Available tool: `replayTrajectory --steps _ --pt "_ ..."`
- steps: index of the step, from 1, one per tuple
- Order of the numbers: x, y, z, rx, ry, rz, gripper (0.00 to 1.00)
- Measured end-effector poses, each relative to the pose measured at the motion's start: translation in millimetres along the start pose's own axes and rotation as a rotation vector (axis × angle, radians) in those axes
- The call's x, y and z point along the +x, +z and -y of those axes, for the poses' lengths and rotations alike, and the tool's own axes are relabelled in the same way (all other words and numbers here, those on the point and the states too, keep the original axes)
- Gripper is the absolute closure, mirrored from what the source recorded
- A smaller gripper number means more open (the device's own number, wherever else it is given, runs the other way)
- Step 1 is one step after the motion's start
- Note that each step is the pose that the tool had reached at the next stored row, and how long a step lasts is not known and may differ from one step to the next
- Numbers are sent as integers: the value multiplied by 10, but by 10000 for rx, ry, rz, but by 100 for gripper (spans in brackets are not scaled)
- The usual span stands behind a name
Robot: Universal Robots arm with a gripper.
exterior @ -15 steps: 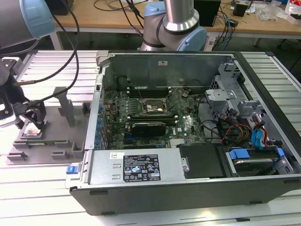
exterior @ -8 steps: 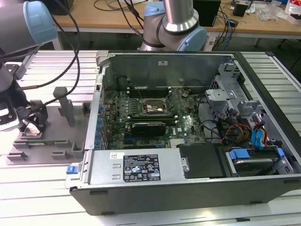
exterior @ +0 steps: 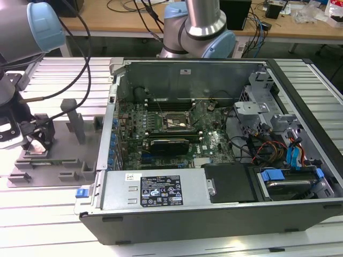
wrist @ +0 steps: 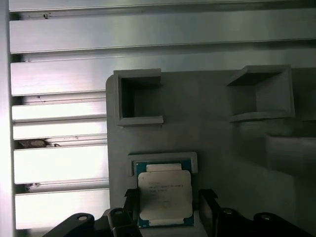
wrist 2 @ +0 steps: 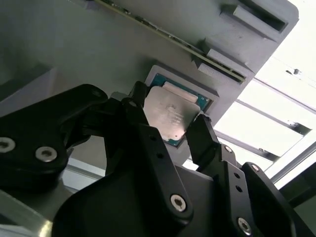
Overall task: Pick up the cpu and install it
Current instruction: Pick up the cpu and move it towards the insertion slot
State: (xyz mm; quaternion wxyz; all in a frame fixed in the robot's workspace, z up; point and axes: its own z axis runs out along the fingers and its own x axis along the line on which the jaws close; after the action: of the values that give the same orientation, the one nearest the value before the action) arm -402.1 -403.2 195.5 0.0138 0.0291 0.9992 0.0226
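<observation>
The arm reaches down over the grey plastic slotted tray (exterior: 59,155) at the exterior view's left. The black gripper (wrist 2: 169,114) has its jaws spread astride the silvery square cpu (wrist: 164,195), which lies flat in a tray recess, metal face up.

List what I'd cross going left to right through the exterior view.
gripper → tall post on the grey tray → socket frame on the motherboard → black cover panel → drive with blue tabs
</observation>
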Motion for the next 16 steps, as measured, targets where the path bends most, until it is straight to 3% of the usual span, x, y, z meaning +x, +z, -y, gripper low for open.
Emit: replayTrajectory --steps 13,15,16 --pt "16 7 -7 -9 -338 -5 40" --pt "17 7 -7 -9 -339 -4 38" --pt "17 7 -8 -9 -339 -5 32"
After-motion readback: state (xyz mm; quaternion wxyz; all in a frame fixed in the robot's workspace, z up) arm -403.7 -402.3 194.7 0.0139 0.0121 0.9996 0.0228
